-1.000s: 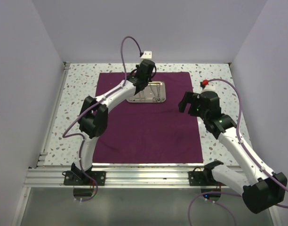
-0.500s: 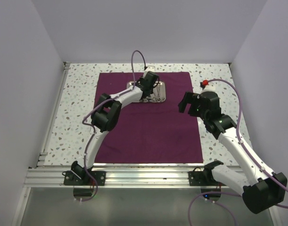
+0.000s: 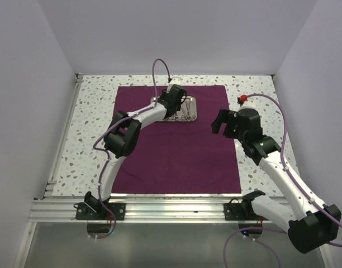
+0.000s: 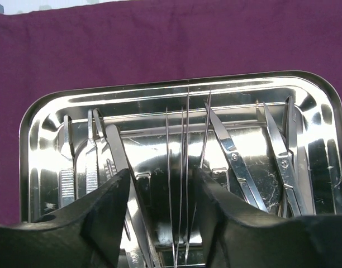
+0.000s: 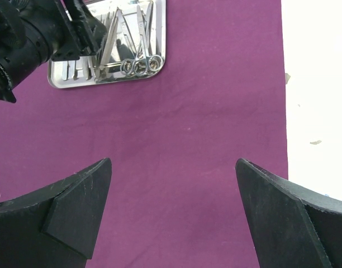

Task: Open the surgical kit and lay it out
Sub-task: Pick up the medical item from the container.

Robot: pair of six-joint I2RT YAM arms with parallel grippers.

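Kit tray (image 4: 160, 89), at the cloth's (image 3: 176, 156) 12 o'clock, may skid if the left gripper's (image 4: 160, 178) parted, empty jaws pinch several instruments (image 4: 232, 162); right gripper (image 5: 172, 164) gapes empty.

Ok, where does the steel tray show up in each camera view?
Top external: steel tray upper middle of the picture.
Left wrist: steel tray fills the lower picture, close up.
Right wrist: steel tray in the upper left corner.
Shared landmark: the purple cloth under it, seen in all three.
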